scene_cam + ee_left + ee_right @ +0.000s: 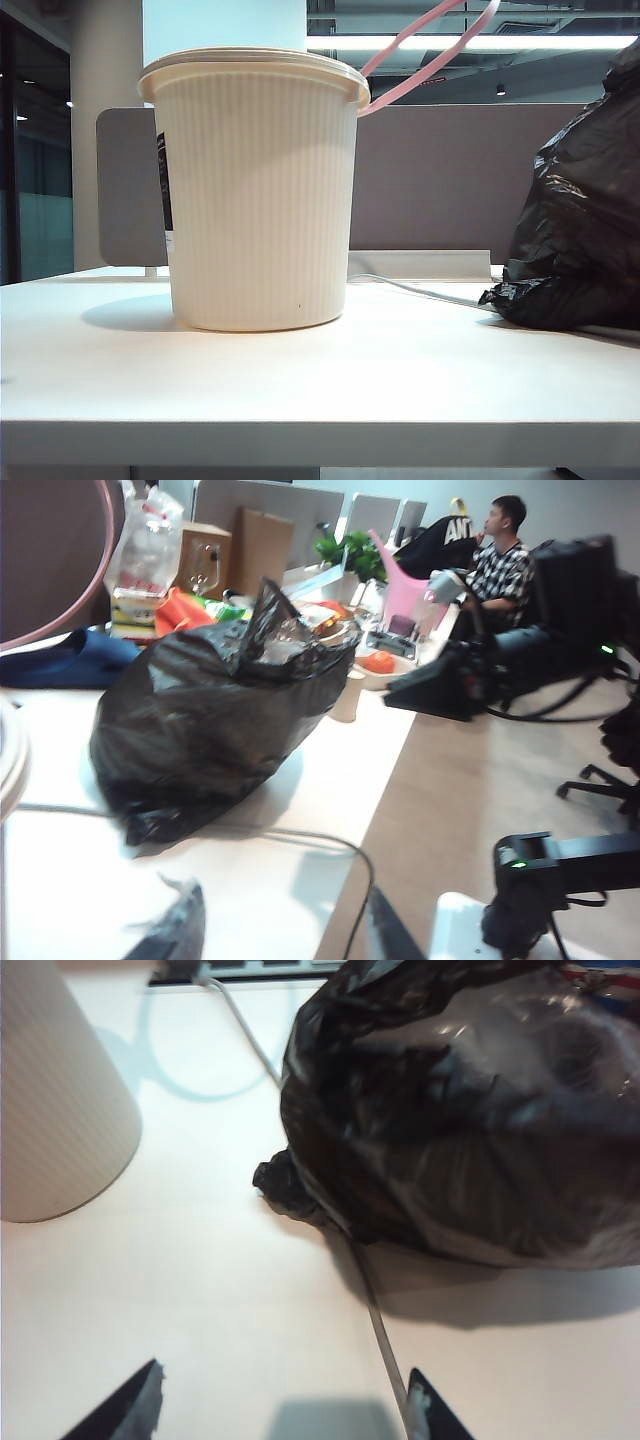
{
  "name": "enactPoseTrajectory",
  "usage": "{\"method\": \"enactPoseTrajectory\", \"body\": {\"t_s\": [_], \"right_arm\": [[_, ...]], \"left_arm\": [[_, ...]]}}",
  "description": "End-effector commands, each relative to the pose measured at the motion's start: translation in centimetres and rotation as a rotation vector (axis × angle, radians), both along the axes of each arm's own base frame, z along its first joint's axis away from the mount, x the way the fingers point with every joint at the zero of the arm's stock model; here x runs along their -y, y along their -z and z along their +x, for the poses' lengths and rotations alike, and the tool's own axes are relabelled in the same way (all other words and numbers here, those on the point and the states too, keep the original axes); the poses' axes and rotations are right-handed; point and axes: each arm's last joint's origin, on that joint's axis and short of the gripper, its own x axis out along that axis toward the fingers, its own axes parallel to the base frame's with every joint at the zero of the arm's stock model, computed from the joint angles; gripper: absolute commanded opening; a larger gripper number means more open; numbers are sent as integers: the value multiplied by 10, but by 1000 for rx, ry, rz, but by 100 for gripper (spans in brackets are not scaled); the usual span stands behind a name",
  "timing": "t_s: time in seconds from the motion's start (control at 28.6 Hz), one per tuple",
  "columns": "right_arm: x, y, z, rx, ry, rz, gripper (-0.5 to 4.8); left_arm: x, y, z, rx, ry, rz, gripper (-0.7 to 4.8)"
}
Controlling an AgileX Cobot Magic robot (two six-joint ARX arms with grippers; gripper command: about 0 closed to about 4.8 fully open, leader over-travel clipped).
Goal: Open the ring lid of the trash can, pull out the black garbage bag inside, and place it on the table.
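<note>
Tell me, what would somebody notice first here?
Probably the big cream trash can standing on the white table, with its pink ring lid flipped up behind it. Next, the lumpy black garbage bag lying on the table to the can's right. Both grippers, left and right, hang above the table near the bag, jaws apart and holding nothing.

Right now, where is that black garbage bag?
The black garbage bag sits on the table, at the exterior view's right, apart from the trash can, across a grey cable.
</note>
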Motion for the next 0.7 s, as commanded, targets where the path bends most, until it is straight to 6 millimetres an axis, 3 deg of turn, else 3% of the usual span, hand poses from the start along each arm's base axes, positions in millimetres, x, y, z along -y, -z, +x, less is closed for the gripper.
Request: {"method": "enactPoseTrajectory", "body": {"t_s": [0.03, 0.52, 0.7], "right_arm": [[0, 8, -10, 105, -8, 17, 305], [-1, 51, -29, 341, -78, 56, 304], [-1, 61, -28, 395, -81, 54, 202]], "left_arm": [[-1, 3, 0, 4, -35, 32, 206], [-1, 36, 5, -28, -118, 99, 206], [-1, 56, 7, -33, -171, 80, 205]]}}
